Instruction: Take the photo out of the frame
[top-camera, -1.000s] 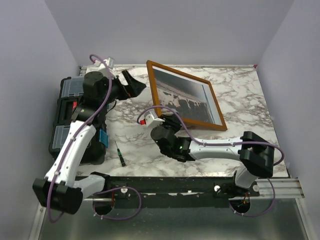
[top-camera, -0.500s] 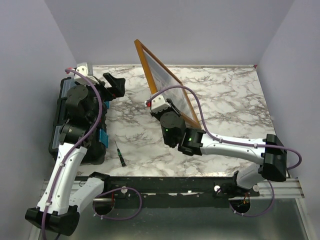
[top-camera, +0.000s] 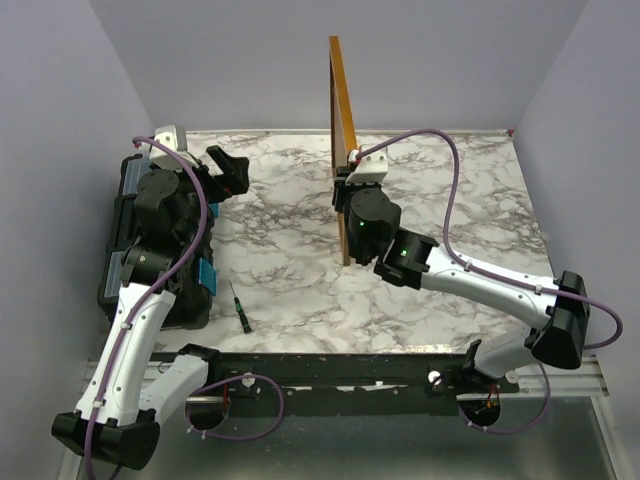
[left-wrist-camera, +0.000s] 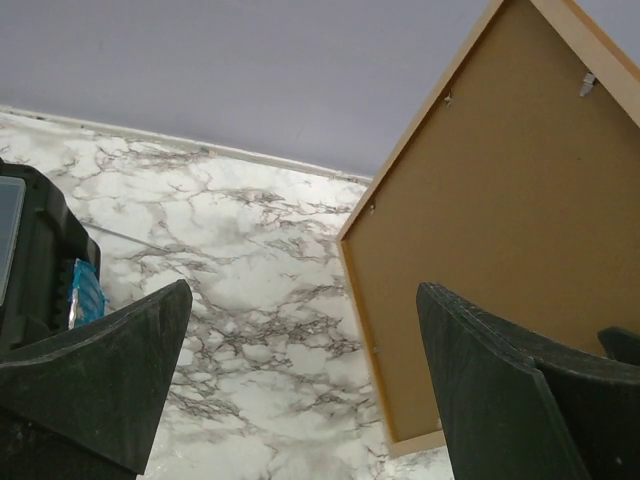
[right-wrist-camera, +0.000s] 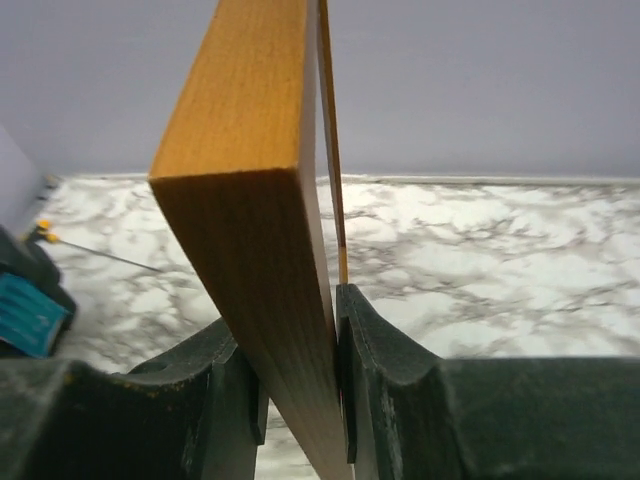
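Frame (top-camera: 341, 110) stands on edge near table centre, seen edge-on from above, running along the 12-to-6 line. Lower corner looks to be resting on the marble table (top-camera: 450, 200).

Right gripper (right-wrist-camera: 292, 345) is clamped on the frame's rim, one finger on each flat side. The grip is high on the edge, which I judge is meant to prop the frame upright so its back can be reached.

Left gripper (top-camera: 226, 170) hangs at about 9 o'clock of the frame, well apart from it, with jaws spread wide and nothing between them. Its camera looks straight at the brown backing board (left-wrist-camera: 520, 200), which sits inside the rim with small tabs (left-wrist-camera: 587, 85) around it.

Photo is not in view. Its face is turned toward 3 o'clock, and with the board in place I judge it is inside the frame.

Toolbox (top-camera: 125, 240) is at the table's 9 o'clock edge. Screwdriver (top-camera: 240, 308) lies at 7 o'clock, likely on hand for the tabs.
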